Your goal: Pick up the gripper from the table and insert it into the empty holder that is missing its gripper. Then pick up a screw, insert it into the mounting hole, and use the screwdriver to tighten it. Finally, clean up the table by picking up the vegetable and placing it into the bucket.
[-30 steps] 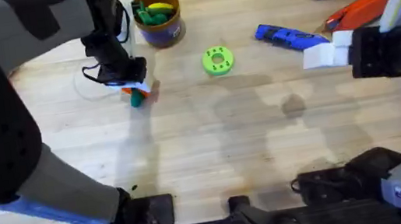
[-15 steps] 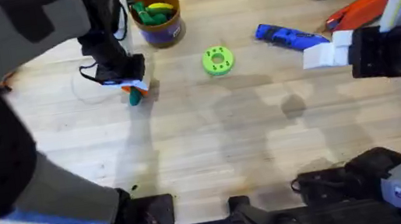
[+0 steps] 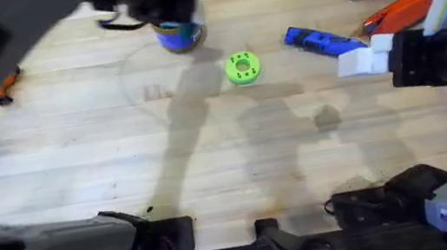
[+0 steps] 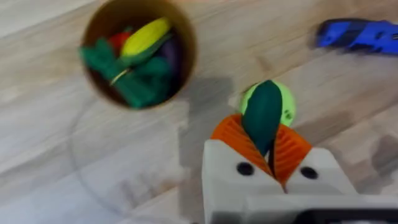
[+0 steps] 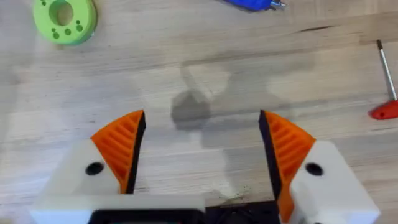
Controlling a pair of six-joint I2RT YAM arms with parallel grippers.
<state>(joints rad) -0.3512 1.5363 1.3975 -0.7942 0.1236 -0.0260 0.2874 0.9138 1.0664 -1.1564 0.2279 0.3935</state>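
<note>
Left gripper [image 4: 268, 152]: orange ribbed pads clenched on the vegetable [image 4: 262, 115], a dark green oval standing tip-up between them, carried above the table beside the bucket [image 4: 139, 59] and not yet over its mouth; in the overhead view the left arm looms large and dark across the bucket's place. Bucket: tan-brown rim, already holding green, yellow and red toy pieces. Right gripper [image 5: 200, 149]: pads spread wide, holding nothing, idle above bare wood at the right of the table. Screwdriver [image 3: 321, 40]: blue, lying on the table behind the right gripper. Lime-green disc [image 3: 242, 67]: flat on the table between bucket and screwdriver. Risks, as a judgement: the smooth oval is pinched only at its lower part, so it may pivot or slip out; letting go short of the opening would send it off the rim onto the table, and the pile inside could bounce it back out. Surface: pale wooden table [image 3: 230, 168], arm shadows across it; a thin red-handled tool at the right edge
</note>
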